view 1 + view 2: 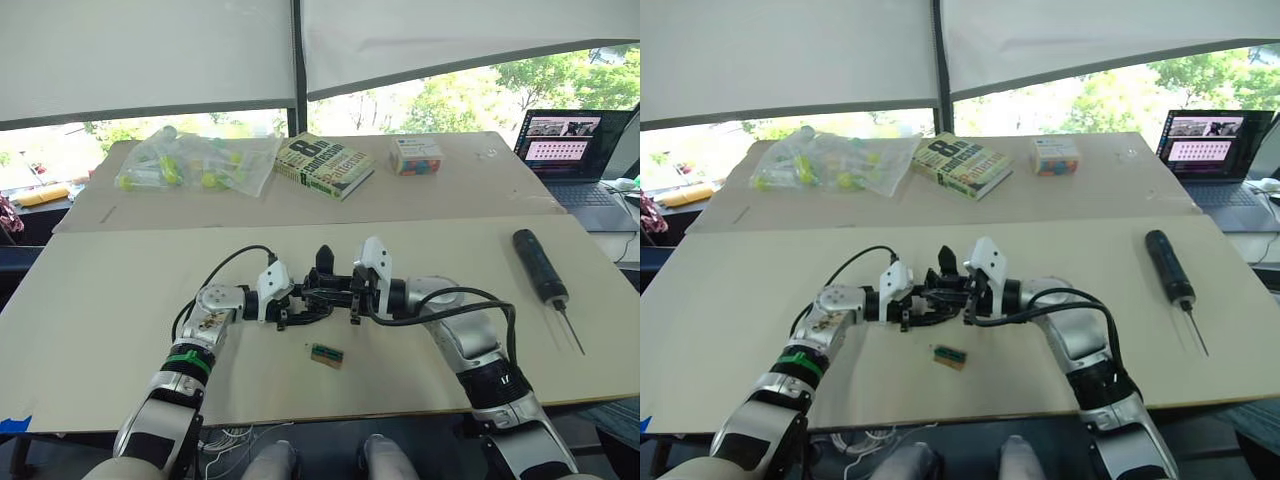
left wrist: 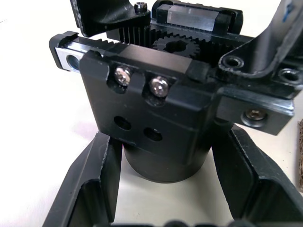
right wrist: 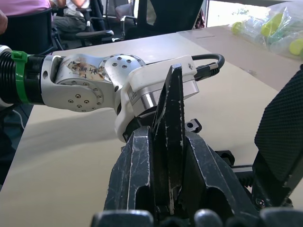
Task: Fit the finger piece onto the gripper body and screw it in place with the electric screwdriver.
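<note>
The gripper body [image 2: 156, 109], black with a round base and a toothed rack on top, stands mid-table [image 1: 318, 298] between my two arms. My left gripper [image 2: 165, 142] is shut on it, one finger on each side of the base. My right gripper [image 3: 168, 142] is shut on the finger piece [image 3: 171, 113], a thin black wedge pointing up between its fingers, right beside the body and my left wrist. The electric screwdriver [image 1: 540, 266] lies on the table far to the right, its bit toward the near edge, with nothing holding it.
A small green-and-brown block [image 1: 326, 354] lies just in front of the grippers. At the back are a bag of yellow-green items [image 1: 195, 160], a book [image 1: 323, 165] and a colourful box [image 1: 416, 155]. A laptop [image 1: 570, 140] sits at the far right.
</note>
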`<state>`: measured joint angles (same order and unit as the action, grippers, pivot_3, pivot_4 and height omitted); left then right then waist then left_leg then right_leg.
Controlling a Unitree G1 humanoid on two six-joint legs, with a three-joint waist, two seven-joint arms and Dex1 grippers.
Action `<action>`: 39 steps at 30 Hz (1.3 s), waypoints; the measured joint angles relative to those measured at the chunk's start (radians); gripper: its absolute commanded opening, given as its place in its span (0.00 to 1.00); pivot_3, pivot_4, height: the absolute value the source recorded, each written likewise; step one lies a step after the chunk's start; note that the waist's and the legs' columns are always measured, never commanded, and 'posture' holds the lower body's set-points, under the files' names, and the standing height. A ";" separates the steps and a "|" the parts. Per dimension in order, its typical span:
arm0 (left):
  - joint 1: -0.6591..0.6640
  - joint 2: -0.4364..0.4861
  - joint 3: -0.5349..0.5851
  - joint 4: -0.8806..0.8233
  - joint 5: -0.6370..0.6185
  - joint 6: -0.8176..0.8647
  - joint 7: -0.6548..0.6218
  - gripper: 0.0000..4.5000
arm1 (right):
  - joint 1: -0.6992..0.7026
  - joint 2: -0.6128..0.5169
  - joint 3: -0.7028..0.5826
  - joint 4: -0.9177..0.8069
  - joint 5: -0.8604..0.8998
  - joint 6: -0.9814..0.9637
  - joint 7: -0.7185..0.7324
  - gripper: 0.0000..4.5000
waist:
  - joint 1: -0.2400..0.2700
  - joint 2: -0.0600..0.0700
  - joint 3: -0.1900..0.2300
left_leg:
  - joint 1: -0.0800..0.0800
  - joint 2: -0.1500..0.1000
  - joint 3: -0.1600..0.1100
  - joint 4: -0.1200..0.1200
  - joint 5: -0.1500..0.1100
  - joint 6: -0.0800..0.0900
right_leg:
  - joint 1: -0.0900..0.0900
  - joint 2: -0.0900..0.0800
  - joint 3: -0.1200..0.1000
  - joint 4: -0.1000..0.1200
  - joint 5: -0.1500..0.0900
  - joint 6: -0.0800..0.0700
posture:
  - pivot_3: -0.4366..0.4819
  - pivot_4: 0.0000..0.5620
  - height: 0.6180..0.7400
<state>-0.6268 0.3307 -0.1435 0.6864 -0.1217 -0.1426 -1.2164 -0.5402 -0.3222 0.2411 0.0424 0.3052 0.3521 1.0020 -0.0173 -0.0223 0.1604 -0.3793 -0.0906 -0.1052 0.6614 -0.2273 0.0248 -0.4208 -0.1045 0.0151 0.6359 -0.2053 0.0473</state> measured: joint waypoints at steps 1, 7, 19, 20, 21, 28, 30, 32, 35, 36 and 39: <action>0.001 0.000 0.000 -0.003 0.000 0.004 0.001 0.51 | -0.003 0.000 0.002 0.009 0.000 -0.009 0.002 0.09 | 0.000 0.000 -0.001 | 0.000 0.000 0.000 0.000 0.000 0.000 | 0.001 0.000 0.000 -0.001 0.000 0.000 | 0.48 0.27 1.00; 0.005 0.002 0.000 -0.008 0.000 0.013 0.003 0.51 | -0.022 -0.003 0.007 0.020 0.001 0.010 0.015 0.09 | -0.001 0.001 -0.004 | 0.001 0.001 0.000 -0.001 0.000 0.000 | 0.001 0.001 0.000 -0.002 0.000 0.000 | 0.48 0.27 1.00; 0.030 0.006 -0.004 -0.040 0.000 0.015 0.007 0.51 | -0.046 -0.041 0.046 -0.080 -0.006 0.191 -0.007 0.09 | -0.002 0.003 -0.011 | 0.000 0.001 0.000 -0.002 -0.002 0.000 | 0.001 0.001 0.000 -0.005 0.000 0.000 | 0.48 0.27 1.00; 0.032 0.006 -0.004 -0.041 0.000 0.016 0.007 0.51 | -0.047 -0.041 0.046 -0.087 -0.006 0.209 -0.010 0.09 | -0.003 0.003 -0.012 | 0.000 0.001 0.000 -0.002 -0.002 0.000 | 0.001 0.001 0.000 -0.005 0.000 0.000 | 0.48 0.27 1.00; 0.032 0.006 -0.005 -0.042 0.000 0.016 0.006 0.51 | -0.051 -0.041 0.047 -0.091 -0.005 0.224 -0.012 0.09 | -0.002 0.003 -0.013 | 0.000 0.001 0.000 -0.002 -0.002 0.000 | 0.001 0.001 0.000 -0.005 0.000 0.000 | 0.48 0.27 1.00; 0.037 0.007 -0.006 -0.041 0.002 0.024 0.010 0.51 | -0.067 -0.022 0.038 -0.041 0.011 0.243 -0.009 0.09 | -0.004 0.002 -0.022 | 0.001 0.002 0.000 -0.002 -0.003 0.000 | 0.001 0.002 0.000 -0.006 0.000 0.000 | 0.48 0.27 1.00; 0.038 0.007 -0.006 -0.041 0.003 0.031 0.013 0.51 | -0.071 -0.020 0.035 -0.015 0.015 0.222 -0.001 0.09 | -0.005 0.002 -0.023 | 0.002 0.002 0.000 -0.002 -0.004 0.000 | 0.002 0.003 0.000 -0.006 0.000 0.000 | 0.48 0.27 1.00; 0.038 0.007 -0.006 -0.041 0.003 0.036 0.015 0.51 | -0.067 -0.014 0.028 0.010 0.026 0.199 0.003 0.09 | -0.005 0.002 -0.024 | 0.004 0.002 0.000 -0.002 -0.004 0.000 | 0.004 0.003 0.000 -0.006 0.000 0.000 | 0.48 0.27 1.00; 0.039 0.007 -0.006 -0.041 0.003 0.037 0.019 0.51 | -0.057 -0.014 0.026 0.035 0.030 0.148 0.016 0.09 | -0.005 0.002 -0.024 | 0.006 0.003 0.000 -0.002 -0.004 0.000 | 0.006 0.003 0.000 -0.006 -0.001 0.001 | 0.48 0.27 1.00; 0.039 0.007 -0.007 -0.041 0.003 0.037 0.020 0.51 | -0.051 -0.015 0.026 0.038 0.030 0.130 0.019 0.09 | -0.005 0.002 -0.024 | 0.007 0.003 0.000 -0.002 -0.004 0.000 | 0.007 0.003 0.000 -0.006 -0.001 0.001 | 0.48 0.27 1.00; 0.040 0.007 -0.008 -0.041 0.003 0.037 0.021 0.51 | -0.037 -0.019 0.028 0.044 0.030 0.090 0.023 0.09 | -0.005 0.002 -0.024 | 0.008 0.003 0.000 -0.002 -0.005 0.000 | 0.009 0.004 0.000 -0.007 -0.001 0.001 | 0.48 0.27 1.00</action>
<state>-0.5867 0.3375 -0.1517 0.6451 -0.1191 -0.1059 -1.1950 -0.5773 -0.3417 0.2689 0.0859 0.3350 0.4421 1.0253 -0.0222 -0.0202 0.1368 -0.3712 -0.0877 -0.1053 0.6594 -0.2321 0.0248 -0.4119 -0.1009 0.0152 0.6293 -0.2063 0.0487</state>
